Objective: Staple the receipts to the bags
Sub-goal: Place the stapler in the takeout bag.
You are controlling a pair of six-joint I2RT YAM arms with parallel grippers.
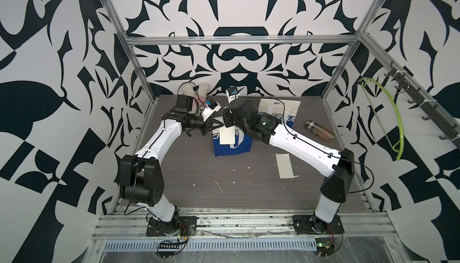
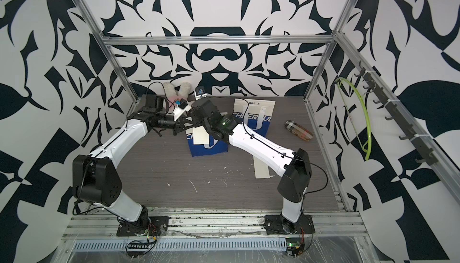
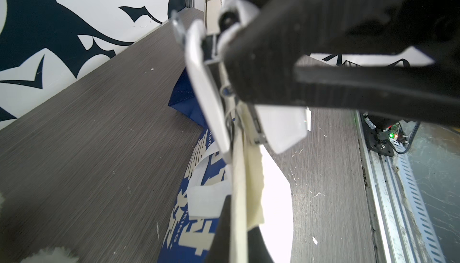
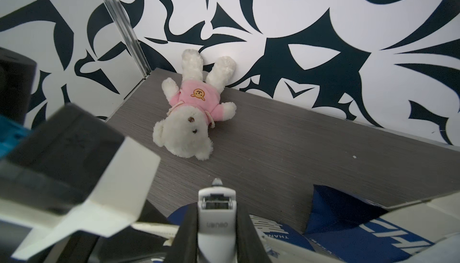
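Cream fabric runs up the middle of my left wrist view: the top edge of the near bag (image 3: pixel 238 187), pinched in the left hand (image 1: pixel 210 129), whose fingers are fully closed on it. One receipt (image 1: pixel 227 136) lies down the bag's face, long axis roughly 12 to 6, its upper end toward that pinched edge. I cannot tell whether the fingers catch the paper too. The bag sits just past bench centre, top lifted, blue half toward 6 o'clock.

The coming move turns on the stapler (image 3: pixel 206 94). My right hand (image 4: pixel 216 224) grips it across the body, fingers narrow around it, nose aimed toward 11 o'clock, at the plush bear (image 4: pixel 194 124). The cream edge appears to run up into the stapler's mouth, between its white top arm and base. So the right hand is the nearer one, and the left only presents the edge. I judge the squeeze comes next, provided paper and fabric both sit in the mouth.

The bag looks like stiff matte cloth with flat white straps, the receipt thin and limp, the stapler smooth hard plastic.

Outward, the far bag (image 1: pixel 291 107) lies flat at 1 o'clock, partly under the right arm. A second receipt (image 1: pixel 285 165) lies loose on the grey wood-grain bench (image 1: pixel 186 174) at 5 o'clock, and a plaid pouch (image 1: pixel 318 131) lies at 3.
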